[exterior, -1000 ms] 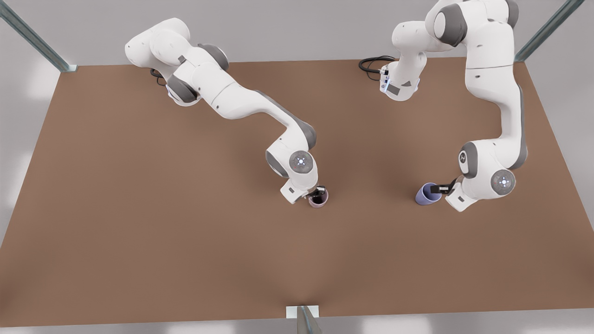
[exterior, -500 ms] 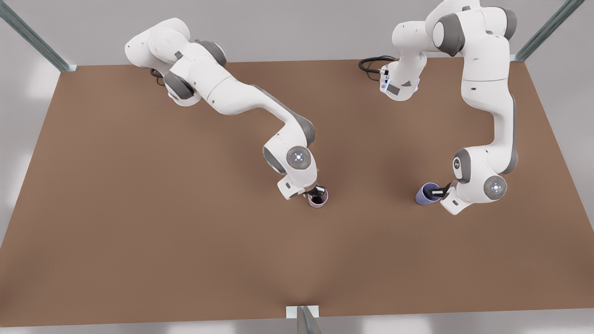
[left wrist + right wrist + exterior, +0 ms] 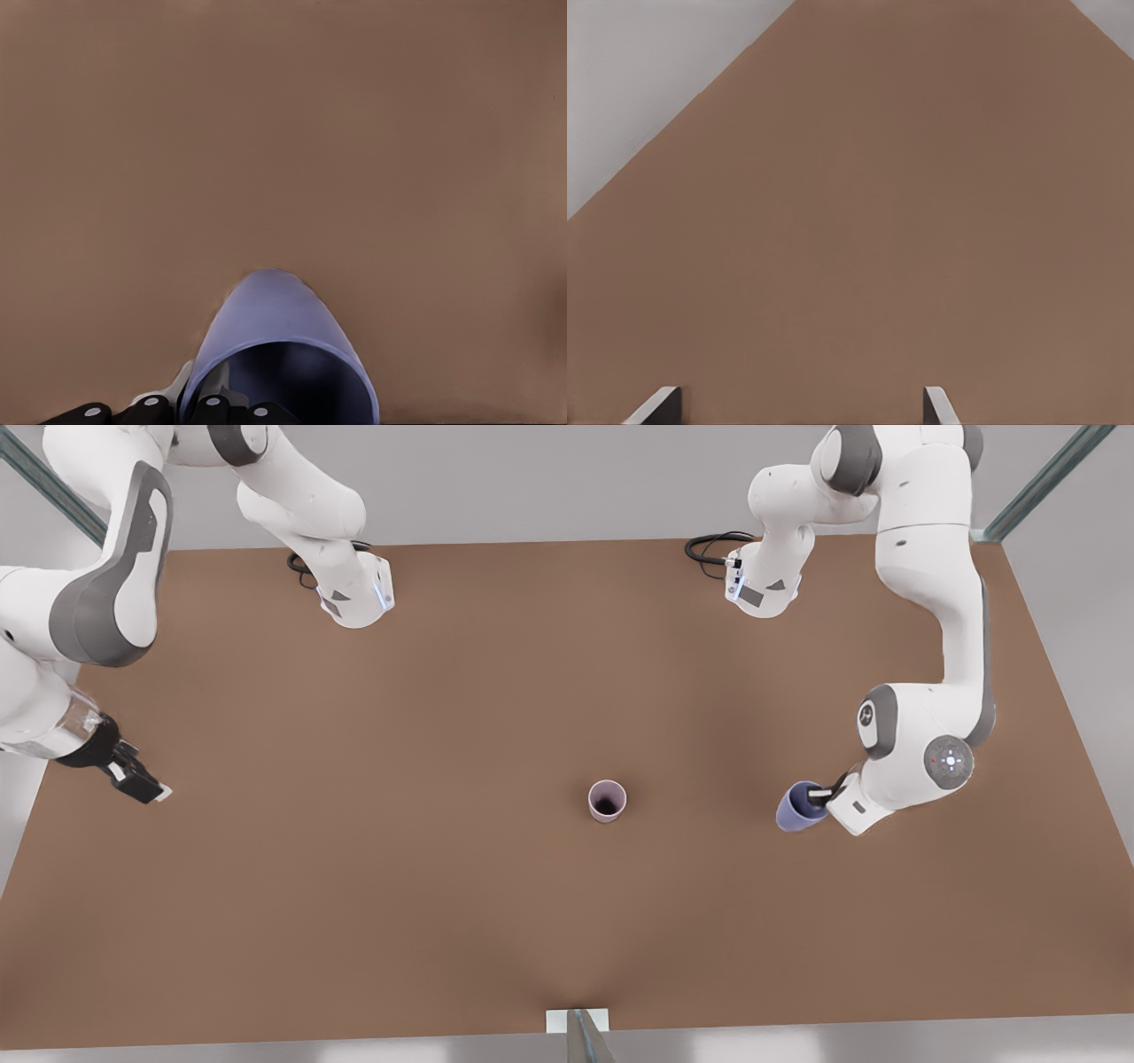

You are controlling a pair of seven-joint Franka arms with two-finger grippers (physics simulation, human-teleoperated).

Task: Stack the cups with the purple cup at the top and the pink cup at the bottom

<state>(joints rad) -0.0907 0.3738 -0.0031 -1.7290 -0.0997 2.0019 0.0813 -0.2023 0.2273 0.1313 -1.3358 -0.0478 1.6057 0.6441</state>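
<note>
The purple cup [image 3: 800, 807] sits in the left gripper [image 3: 826, 795], tipped on a slant well to the front view's right of the pink cup [image 3: 607, 801]. In the left wrist view the fingers [image 3: 213, 403] pinch the cup's wall [image 3: 275, 354] at the rim, one inside and one outside, with its open mouth facing the camera.

The pink cup stands upright on the brown table [image 3: 354, 912], mouth up, alone near the table's middle. Half a second ago the right gripper was at this cup's rim; now the right gripper [image 3: 142, 784] has pulled far away to the table edge on the front view's left, well apart from the pink cup. The purple cup has shifted slightly toward the pink cup and leans more than before.

The right gripper holds nothing; in the right wrist view its fingertips [image 3: 660, 405] stand wide apart over bare table.
</note>
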